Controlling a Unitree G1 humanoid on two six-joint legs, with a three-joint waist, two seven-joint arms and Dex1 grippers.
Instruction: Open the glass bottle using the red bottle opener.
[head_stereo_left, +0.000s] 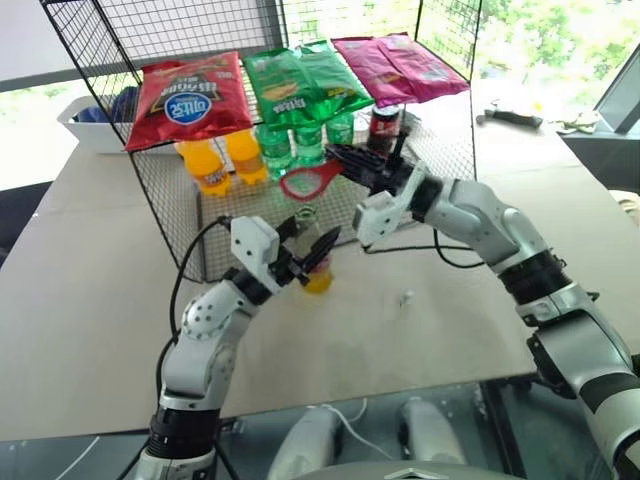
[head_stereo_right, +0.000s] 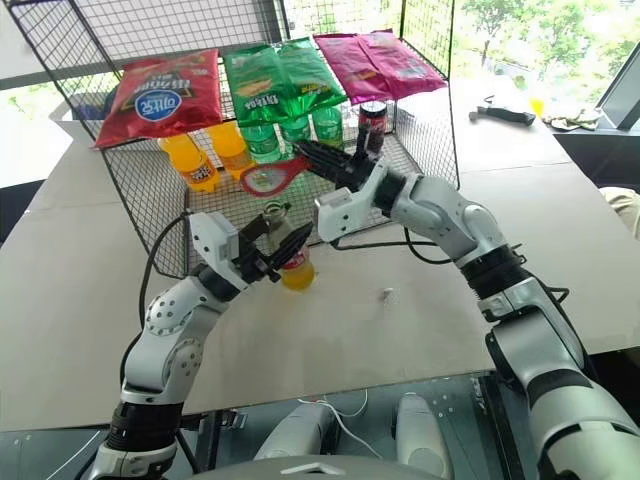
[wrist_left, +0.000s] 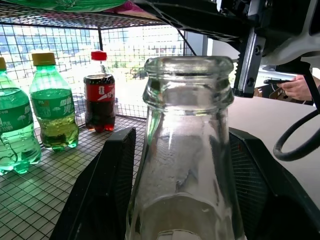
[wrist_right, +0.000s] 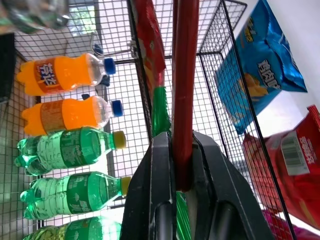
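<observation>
While the left gripper (head_stereo_left: 308, 256) holds the glass bottle (head_stereo_left: 314, 250) upright on the table (head_stereo_left: 90, 300), its two black fingers (wrist_left: 105, 195) stand partly spread and press the bottle's body from either side. One glass bottle is in play: clear, with a narrow neck, a red label band and yellow-orange liquid at its base. In the left wrist view its mouth (wrist_left: 189, 67) is bare, with no cap on the rim. One small pale object (head_stereo_left: 407, 297) lies on the table just to the bottle's right; I cannot tell what it is.

Up above the bottle, and apart from it, the right gripper (head_stereo_left: 345, 160) is clamped tight on the handle of the one red bottle opener (head_stereo_left: 310, 180). The opener's oval ring head points toward the robot's left, in front of the wire rack (head_stereo_left: 160, 190).

On the rack's lower shelf I count two orange soda bottles (head_stereo_left: 205, 165), three green bottles (head_stereo_left: 305, 140) and one dark cola bottle (head_stereo_left: 385, 122). Its upper shelf carries one red snack bag (head_stereo_left: 190, 95), one green bag (head_stereo_left: 300, 85) and one magenta bag (head_stereo_left: 400, 65). One person's hand (wrist_left: 295, 89) shows at the edge of the left wrist view.
</observation>
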